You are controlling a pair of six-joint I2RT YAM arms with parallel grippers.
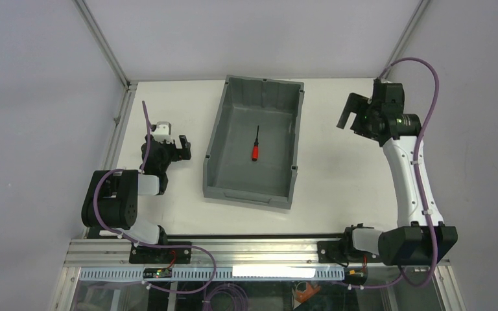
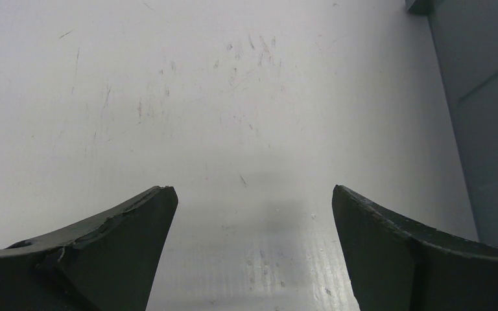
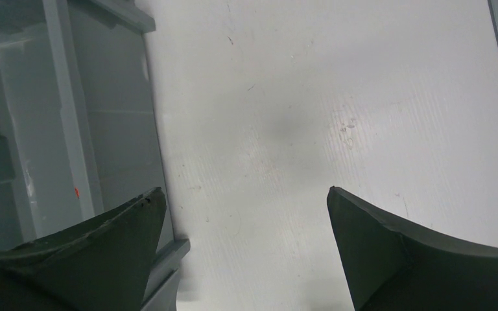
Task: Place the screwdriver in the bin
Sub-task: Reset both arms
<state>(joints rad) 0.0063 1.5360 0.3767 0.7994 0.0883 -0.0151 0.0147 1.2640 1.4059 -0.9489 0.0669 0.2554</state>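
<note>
1. Left gripper (image 2: 253, 194), fingers spread wide over the scuffed white table (image 2: 233, 97), holds nothing and sits well left of the grey bin (image 1: 215, 139).
2. Right gripper (image 3: 243, 194), likewise gaping and empty, hangs just right of the bin's far end.
3. The screwdriver (image 1: 256, 145) lies flat near the middle of the bin's floor; the task appears complete.
4. Light, rigid and small, it looks best taken by its stubby red handle, as the thin shaft could slip.

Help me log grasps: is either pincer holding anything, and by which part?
Nothing is held. The left pincer and the right pincer are open and empty; the screwdriver lies loose inside the bin.
</note>
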